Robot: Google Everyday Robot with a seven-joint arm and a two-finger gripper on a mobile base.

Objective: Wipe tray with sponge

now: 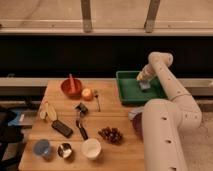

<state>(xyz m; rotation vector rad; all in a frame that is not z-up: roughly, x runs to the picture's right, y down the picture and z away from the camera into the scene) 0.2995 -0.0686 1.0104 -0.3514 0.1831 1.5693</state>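
Reaching down from a high bend of the white arm [172, 95], the gripper [144, 83] sits inside the green tray [128, 89], over the right half of its floor and nearer the back wall than the front. Its fingers are drawn tight together on the sponge [145, 86], a small blue-grey block that shows just under the tip and lies against the tray's bottom. The tray stands at the far right corner of the wooden desk [116, 116], with its long side running along the back edge.

Left of the tray, near the back of the desk, a red bowl [71, 87] holds an upright reddish utensil. Just beside the bowl on its right lies a round orange fruit [87, 93], and a slim metal utensil [96, 100] lies between the fruit and the tray. A bunch of bananas [48, 111] rests toward the left edge. A flat black oblong [62, 128] and a dark-handled tool [81, 128] lie near the middle. A cluster of dark grapes [111, 134] sits in front of the tray, well apart from it. Along the front edge stand a blue cup [42, 147], a small shiny metal cup [64, 150] and a white cup [91, 148]. A purple bowl [135, 123] is mostly hidden behind the arm's lower section.
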